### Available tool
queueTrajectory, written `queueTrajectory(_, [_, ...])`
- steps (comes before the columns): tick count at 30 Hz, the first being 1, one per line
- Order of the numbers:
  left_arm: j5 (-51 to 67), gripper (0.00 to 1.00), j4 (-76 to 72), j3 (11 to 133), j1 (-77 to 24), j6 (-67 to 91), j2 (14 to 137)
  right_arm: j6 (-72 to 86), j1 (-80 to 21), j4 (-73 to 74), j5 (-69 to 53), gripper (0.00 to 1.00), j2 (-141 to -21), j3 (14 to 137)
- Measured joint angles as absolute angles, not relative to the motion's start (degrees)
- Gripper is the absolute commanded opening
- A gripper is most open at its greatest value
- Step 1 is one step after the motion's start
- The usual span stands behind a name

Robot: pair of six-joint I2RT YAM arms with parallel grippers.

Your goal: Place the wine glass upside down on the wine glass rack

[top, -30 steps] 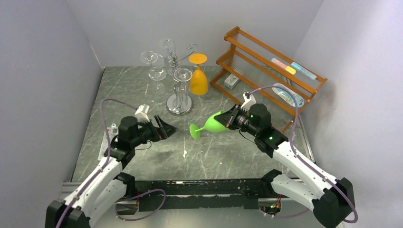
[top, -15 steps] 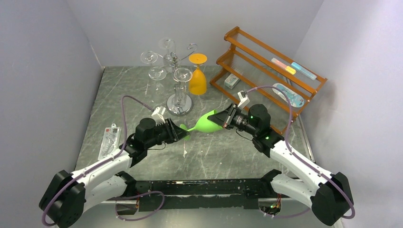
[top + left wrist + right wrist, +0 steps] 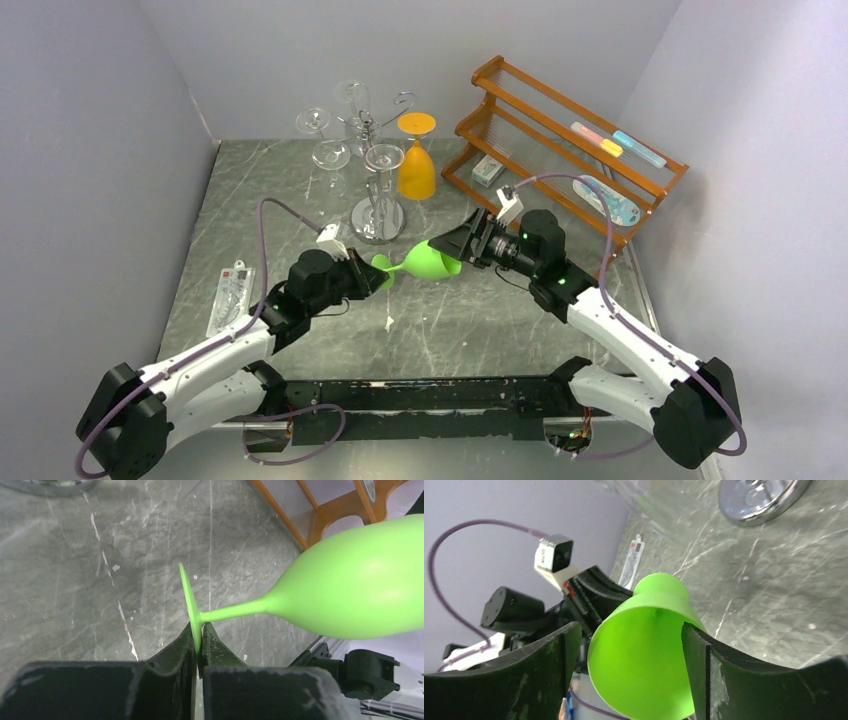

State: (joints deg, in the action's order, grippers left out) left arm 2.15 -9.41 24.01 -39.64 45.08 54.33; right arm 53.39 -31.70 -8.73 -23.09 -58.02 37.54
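A green wine glass (image 3: 425, 263) lies sideways in the air over the middle of the table, foot to the left and bowl to the right. My left gripper (image 3: 378, 276) is shut on the thin edge of the foot (image 3: 191, 607), as the left wrist view (image 3: 200, 630) shows. My right gripper (image 3: 455, 245) is open, its fingers on either side of the bowl's mouth (image 3: 644, 650). One finger stands clear of the bowl and the other lies close to the rim. The chrome wine glass rack (image 3: 372, 130) stands behind, with clear glasses and an orange glass (image 3: 417, 165) hanging upside down on it.
An orange-brown wooden shelf (image 3: 560, 125) fills the back right, with a small box (image 3: 487, 170) and flat items on it. A clear plastic packet (image 3: 230, 293) lies on the table at the left. The rack's mirrored base (image 3: 759, 497) is close behind the glass.
My left arm reached in to the right and shut on the glass's foot. My right gripper, which was holding the bowl, has opened. The glass shifted slightly left.
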Motion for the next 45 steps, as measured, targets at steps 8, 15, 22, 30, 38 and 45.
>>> queueTrajectory(8, [-1.19, 0.05, -8.10, 28.25, -42.85, 36.38, 53.45, 48.82, -31.62, 5.52, -14.87, 0.81, -56.88, 48.47])
queueTrajectory(15, [-6.52, 0.05, -5.37, 34.44, -47.48, 25.41, 53.45, 46.17, -31.68, 13.26, -11.66, 0.81, -56.14, 53.78])
queueTrajectory(22, [-12.40, 0.05, -1.74, 40.27, -50.00, 17.15, 53.15, 44.25, -31.77, 17.06, -9.43, 0.82, -51.70, 56.18])
queueTrajectory(30, [-17.34, 0.05, 2.09, 42.39, -51.24, 14.31, 51.20, 40.97, -31.44, 20.82, -8.14, 0.82, -47.57, 61.04])
queueTrajectory(38, [-11.49, 0.05, -1.93, 42.39, -51.27, 0.89, 49.10, 41.21, -31.44, 21.26, -14.35, 0.79, -50.22, 63.51])
queueTrajectory(45, [-1.72, 0.05, -9.58, 42.52, -51.29, -16.97, 49.50, 50.48, -31.44, 15.86, -20.69, 0.78, -54.15, 62.43])
